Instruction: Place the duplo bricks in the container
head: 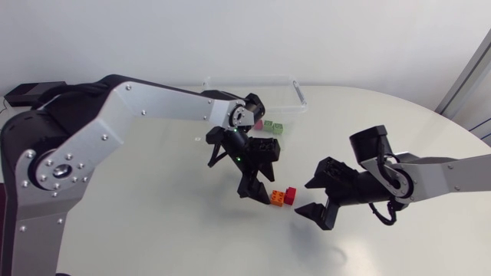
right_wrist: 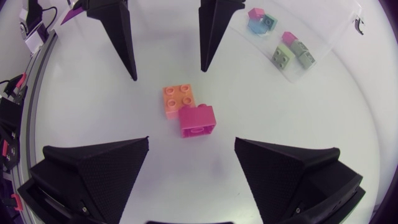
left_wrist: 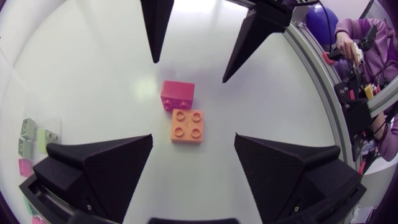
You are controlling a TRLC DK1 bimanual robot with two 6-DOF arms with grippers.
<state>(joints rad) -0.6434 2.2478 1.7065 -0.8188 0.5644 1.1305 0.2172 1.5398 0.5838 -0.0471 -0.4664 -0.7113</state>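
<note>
From above: an orange brick (head: 278, 197) and a red brick (head: 290, 194) touch near the surface's middle, between the open left hand (head: 257, 190) and the open right hand (head: 309, 198). Left wrist: the orange brick sits between the spread fingers, with the red one just ahead. Right wrist: the red one is nearest, and the container (right_wrist: 336, 37) is well beyond.

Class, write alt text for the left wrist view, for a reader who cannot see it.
An orange brick and a pink brick, touching, lie on the white table between the left arm's open jaws and the right arm's open jaws opposite.

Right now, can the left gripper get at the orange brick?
Likely yes: the left gripper is open right above the orange brick, nothing between; the red brick touches one side only.
</note>
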